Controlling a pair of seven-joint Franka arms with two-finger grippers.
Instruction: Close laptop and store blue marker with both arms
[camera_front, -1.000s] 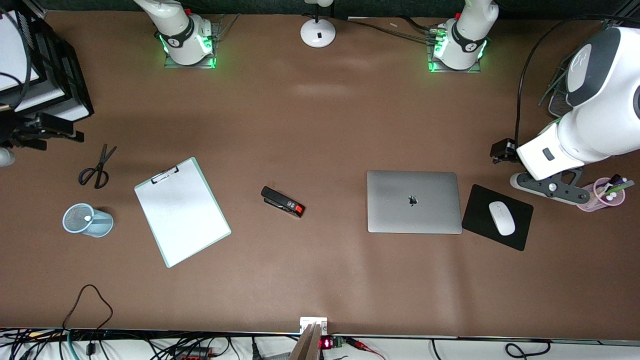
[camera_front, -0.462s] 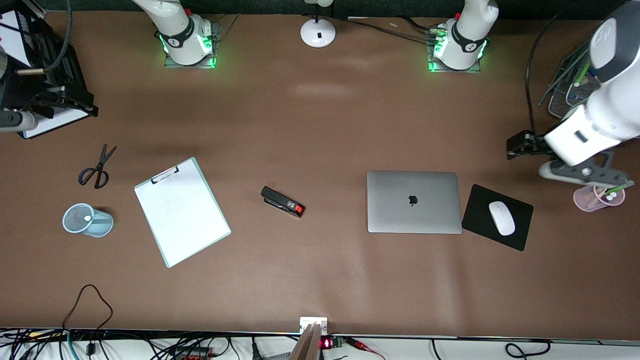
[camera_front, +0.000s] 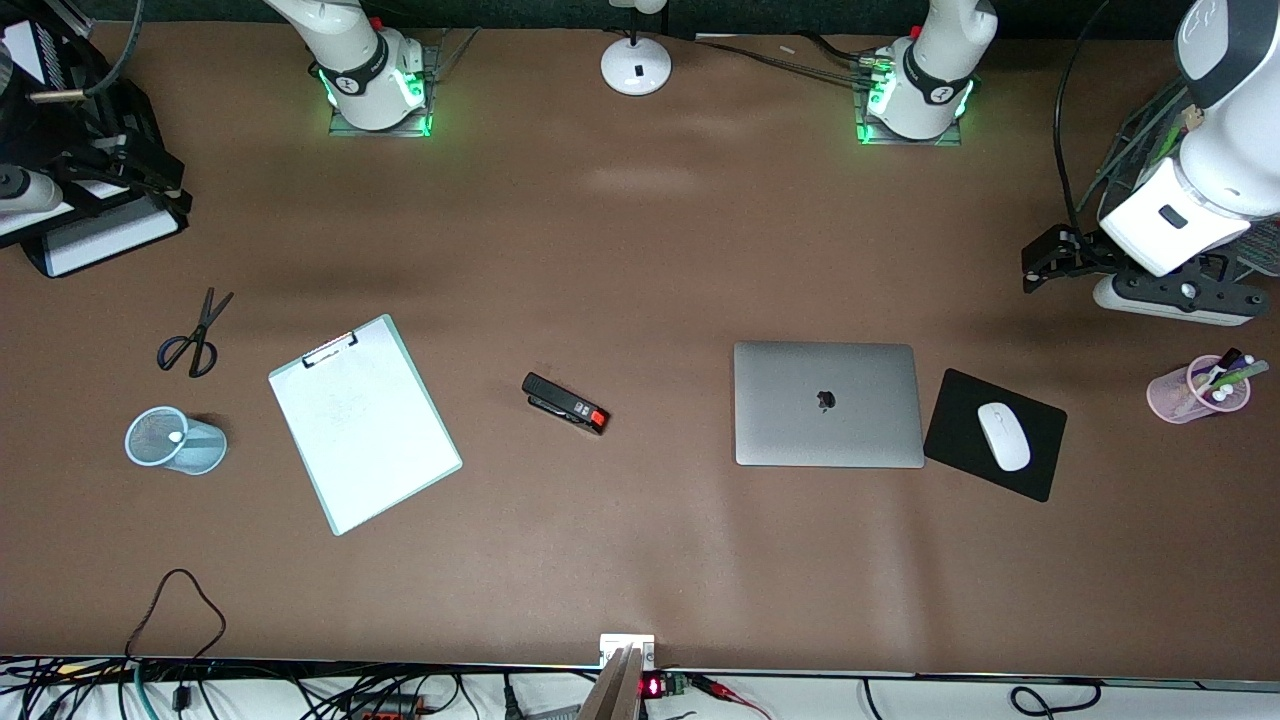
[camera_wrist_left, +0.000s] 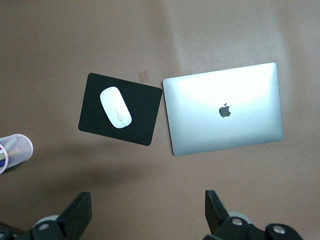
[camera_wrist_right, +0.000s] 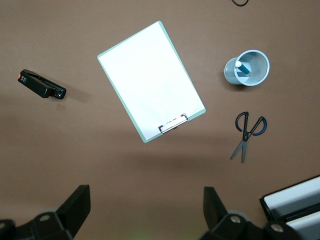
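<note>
The silver-grey laptop (camera_front: 828, 403) lies shut on the brown table, apple logo up, and also shows in the left wrist view (camera_wrist_left: 225, 110). The blue marker (camera_wrist_right: 241, 67) stands in a pale-blue mesh cup (camera_front: 175, 440) toward the right arm's end; in the front view only its white end (camera_front: 176, 436) shows. My left gripper (camera_front: 1172, 297) (camera_wrist_left: 147, 205) is open and empty, high over bare table behind the mouse pad. My right gripper (camera_front: 30, 188) (camera_wrist_right: 147, 205) is open and empty, high over the table by the black file tray.
A white mouse (camera_front: 1003, 436) sits on a black pad (camera_front: 955, 415) beside the laptop. A pink cup (camera_front: 1198, 392) holds green and purple pens. A stapler (camera_front: 565, 403), clipboard (camera_front: 362, 422) and scissors (camera_front: 195, 335) lie toward the right arm's end. A black file tray (camera_front: 100, 235) stands at that edge.
The left arm has lifted away from over the pink pen cup and now hangs toward the table edge. The right arm has shifted over the file tray. The objects on the table have not moved.
</note>
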